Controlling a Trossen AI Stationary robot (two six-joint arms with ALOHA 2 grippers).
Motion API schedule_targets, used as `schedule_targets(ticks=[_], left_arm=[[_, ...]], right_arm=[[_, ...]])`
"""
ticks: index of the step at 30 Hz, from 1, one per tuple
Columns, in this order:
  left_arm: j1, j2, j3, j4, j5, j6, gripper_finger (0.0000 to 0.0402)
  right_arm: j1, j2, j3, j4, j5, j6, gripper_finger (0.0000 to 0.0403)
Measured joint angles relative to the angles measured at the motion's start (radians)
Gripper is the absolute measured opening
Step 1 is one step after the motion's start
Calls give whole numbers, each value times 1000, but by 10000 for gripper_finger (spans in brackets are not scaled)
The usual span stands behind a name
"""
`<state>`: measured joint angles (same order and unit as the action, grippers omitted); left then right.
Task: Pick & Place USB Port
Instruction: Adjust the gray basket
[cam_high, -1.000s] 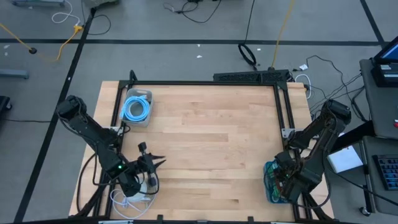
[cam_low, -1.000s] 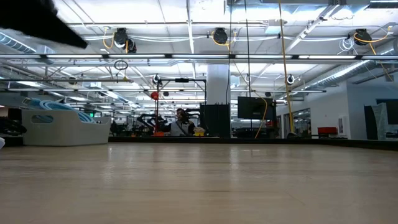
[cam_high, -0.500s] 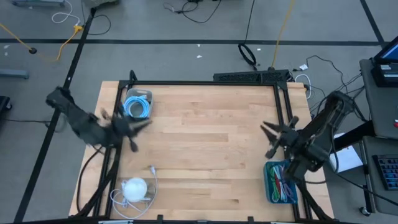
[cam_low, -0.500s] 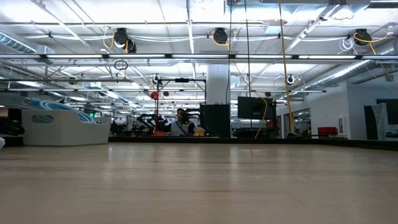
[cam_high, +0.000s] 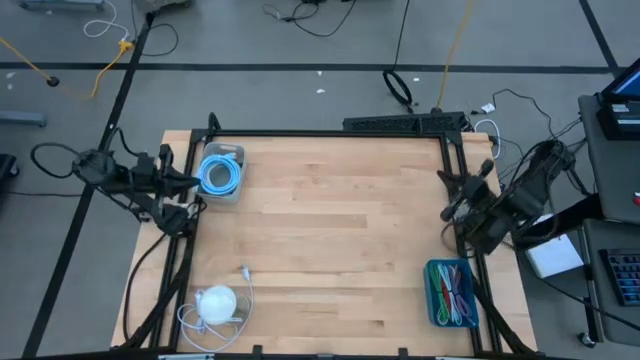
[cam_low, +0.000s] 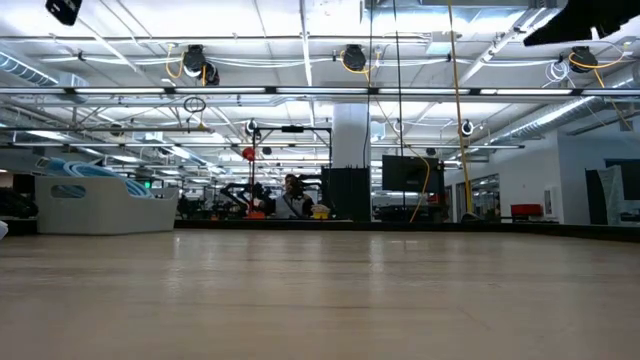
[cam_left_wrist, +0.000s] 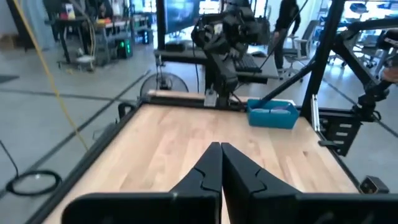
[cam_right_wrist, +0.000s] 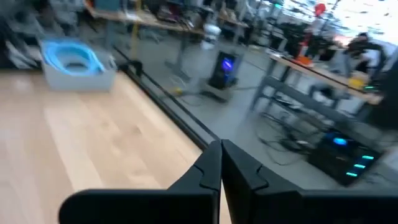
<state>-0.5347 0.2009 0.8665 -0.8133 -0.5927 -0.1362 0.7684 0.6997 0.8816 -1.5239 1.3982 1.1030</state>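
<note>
USB part, best guess: white puck (cam_high: 217, 301) with its white cord (cam_high: 241, 283) looped round it, lying at the near-left corner of the table (cam_high: 330, 230). I can't make out a port face from overhead.

Handling, as I judge it:
- puck is light, stiff plastic, likely smooth, so pinch across the body, not the cord
- cord is limp and will drag or snag if it trails

Left gripper (cam_high: 191, 179) hangs at the far-left edge just beside the grey bin (cam_high: 221, 172) holding the blue cable coil (cam_high: 219, 175). Its fingers are pressed together, holding nothing. Right gripper (cam_high: 453, 197) hangs over the right edge, well beyond the blue tray (cam_high: 450, 293) of coloured leads, fingers likewise together and empty.

Room: bare wood across the whole middle, wide open for travel. Watch the black frame rail (cam_high: 330, 136) along the far side and the near table edge close to the puck.
</note>
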Motion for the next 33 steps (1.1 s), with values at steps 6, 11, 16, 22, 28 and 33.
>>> schedule_targets(ticks=[6, 11, 16, 22, 28, 33], left_arm=[[0, -32, -19, -93, 2, -64, 1], [0, -32, -113, -103, 7, -90, 1], [0, -21, -142, -67, -48, -109, 1], [0, -24, -144, -91, -57, -147, 0], [0, -24, -144, -96, -32, -163, 0], [0, -24, -144, -91, -78, -166, 0]], right_arm=[[61, -159, -29, 247, -50, -320, 0], [101, -227, -86, 502, -141, -631, 0], [97, -241, -102, 570, -172, -728, 0], [97, -241, -103, 570, -188, -730, 0], [97, -244, -103, 569, -198, -734, 0], [97, -246, -103, 569, -197, -734, 0]])
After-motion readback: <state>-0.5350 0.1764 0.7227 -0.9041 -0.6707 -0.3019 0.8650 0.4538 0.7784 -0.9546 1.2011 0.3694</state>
